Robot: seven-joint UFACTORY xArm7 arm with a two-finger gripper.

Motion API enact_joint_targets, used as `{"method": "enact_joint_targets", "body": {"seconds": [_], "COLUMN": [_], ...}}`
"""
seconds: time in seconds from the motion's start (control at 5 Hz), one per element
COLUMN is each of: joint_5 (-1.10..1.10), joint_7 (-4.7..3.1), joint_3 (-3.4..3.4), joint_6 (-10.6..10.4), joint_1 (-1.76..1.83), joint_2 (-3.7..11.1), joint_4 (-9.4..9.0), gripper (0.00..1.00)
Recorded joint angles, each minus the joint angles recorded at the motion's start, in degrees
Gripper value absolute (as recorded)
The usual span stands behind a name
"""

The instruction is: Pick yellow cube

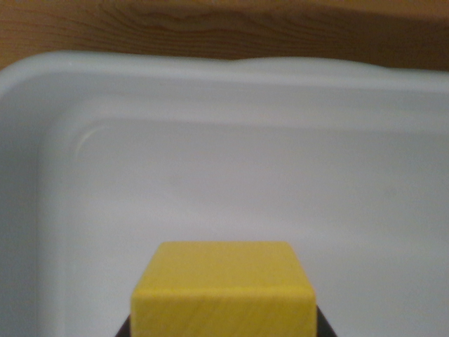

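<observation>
At bottom centre of the frame sits the cube (223, 295), yellow, its top face plain with no writing. Dark slivers flank its lower corners, likely the jaws, though whether they pinch it I cannot tell. Behind it spreads a white tray (210, 161), with a wooden surface (210, 28) along the upper edge.

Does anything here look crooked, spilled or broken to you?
Nothing stands out. The yellow cube sits square at the bottom of the wrist view, over the white tray, which looks clean and undamaged. The tray rests on a wooden surface. The picture is somewhat blurred, so fine marks could be missed.
</observation>
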Motion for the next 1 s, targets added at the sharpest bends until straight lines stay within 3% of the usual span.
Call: {"method": "enact_joint_targets", "body": {"seconds": [1.0], "joint_5": [0.01], "joint_7": [-0.01], "joint_3": [0.01], "joint_6": [1.00], "joint_1": [0.02], "joint_2": [-0.04], "joint_4": [0.96], "gripper": [1.00]}}
